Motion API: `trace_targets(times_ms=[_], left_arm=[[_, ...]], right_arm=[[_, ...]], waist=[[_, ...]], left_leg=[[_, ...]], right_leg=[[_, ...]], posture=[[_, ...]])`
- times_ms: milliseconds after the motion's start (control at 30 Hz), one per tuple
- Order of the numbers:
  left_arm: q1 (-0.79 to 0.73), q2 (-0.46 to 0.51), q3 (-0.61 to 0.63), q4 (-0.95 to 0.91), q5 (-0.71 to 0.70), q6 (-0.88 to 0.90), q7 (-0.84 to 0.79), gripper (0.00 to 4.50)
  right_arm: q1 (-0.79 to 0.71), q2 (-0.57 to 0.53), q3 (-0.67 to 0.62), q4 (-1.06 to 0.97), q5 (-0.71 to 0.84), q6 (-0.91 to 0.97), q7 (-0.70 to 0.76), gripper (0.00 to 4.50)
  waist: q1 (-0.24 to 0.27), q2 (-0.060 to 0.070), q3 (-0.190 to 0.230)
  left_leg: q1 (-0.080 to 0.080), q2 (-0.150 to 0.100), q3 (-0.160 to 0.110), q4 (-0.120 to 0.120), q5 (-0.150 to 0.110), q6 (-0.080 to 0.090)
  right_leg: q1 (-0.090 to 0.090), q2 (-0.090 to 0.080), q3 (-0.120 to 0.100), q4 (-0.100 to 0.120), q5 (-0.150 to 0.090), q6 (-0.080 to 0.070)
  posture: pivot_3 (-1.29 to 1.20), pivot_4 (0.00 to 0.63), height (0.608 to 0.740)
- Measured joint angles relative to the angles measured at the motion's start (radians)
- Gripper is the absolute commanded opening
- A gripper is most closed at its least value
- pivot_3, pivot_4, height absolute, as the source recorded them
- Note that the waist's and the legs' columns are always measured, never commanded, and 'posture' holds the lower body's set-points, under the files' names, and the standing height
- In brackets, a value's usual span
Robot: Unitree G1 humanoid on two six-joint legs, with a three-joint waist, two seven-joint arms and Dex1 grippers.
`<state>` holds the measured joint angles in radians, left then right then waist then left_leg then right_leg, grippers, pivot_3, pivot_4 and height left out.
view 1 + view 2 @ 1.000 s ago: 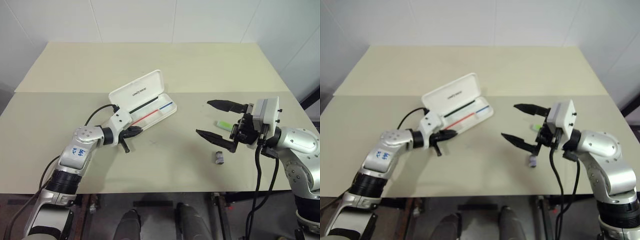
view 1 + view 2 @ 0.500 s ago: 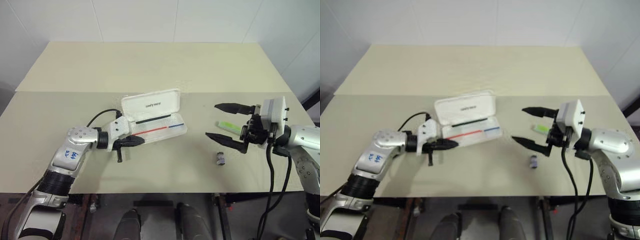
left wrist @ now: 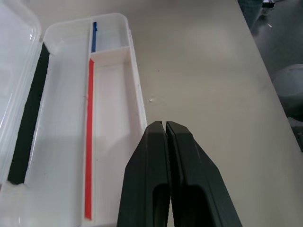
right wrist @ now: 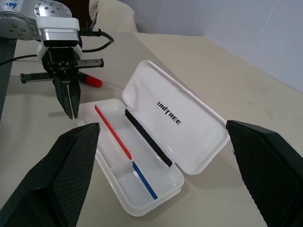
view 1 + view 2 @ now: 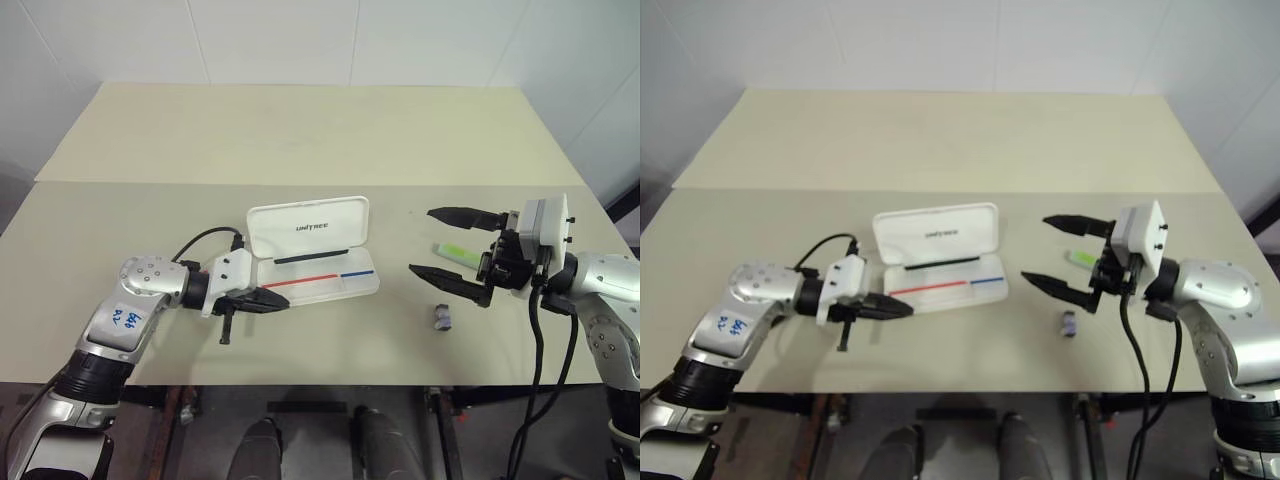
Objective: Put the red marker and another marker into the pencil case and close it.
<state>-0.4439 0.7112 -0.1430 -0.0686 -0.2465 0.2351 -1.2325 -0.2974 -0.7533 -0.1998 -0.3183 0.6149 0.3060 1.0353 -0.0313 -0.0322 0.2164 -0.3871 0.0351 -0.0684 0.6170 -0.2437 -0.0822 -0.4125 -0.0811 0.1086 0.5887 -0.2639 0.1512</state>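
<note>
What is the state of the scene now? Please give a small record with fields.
pencil case: open, lid up, tray holds no marker
red marker: on table beside left gripper
yellow-green highlighter: on table near right gripper
left gripper: shut, at the case's end
right gripper: open, holding nothing
small dark object: on table

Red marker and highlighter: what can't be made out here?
- Red marker: right wrist view, left pincer body covers all but the red end.
- Highlighter: head views, right pincer fingers cross it, its ends unclear.
- Small dark object on the table: too small to identify.
</note>
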Motion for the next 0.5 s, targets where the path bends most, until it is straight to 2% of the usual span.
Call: trace_targets(times_ms=[433, 500], left_arm=[[-0.023, -0.035, -0.034, 0.004, 0.011, -0.039, 0.000, 0.03], [-0.024, -0.049, -0.024, 0.003, -0.009, -0.041, 0.001, 0.42]], right_arm=[[0.001, 0.006, 0.000, -0.013, 0.000, 0.000, -0.018, 4.50], [0.001, 0.006, 0.000, -0.013, 0.000, 0.000, -0.018, 4.50]], waist=[[0.000, 0.000, 0.000], [0.000, 0.000, 0.000]], left_leg=[[0.000, 0.000, 0.000, 0.000, 0.000, 0.000], [0.000, 0.000, 0.000, 0.000, 0.000, 0.000]], right_leg=[[0.000, 0.000, 0.000, 0.000, 0.000, 0.000], [0.000, 0.000, 0.000, 0.000, 0.000, 0.000]], posture=[[0.00, 0.150, 0.740], [0.00, 0.150, 0.740]])
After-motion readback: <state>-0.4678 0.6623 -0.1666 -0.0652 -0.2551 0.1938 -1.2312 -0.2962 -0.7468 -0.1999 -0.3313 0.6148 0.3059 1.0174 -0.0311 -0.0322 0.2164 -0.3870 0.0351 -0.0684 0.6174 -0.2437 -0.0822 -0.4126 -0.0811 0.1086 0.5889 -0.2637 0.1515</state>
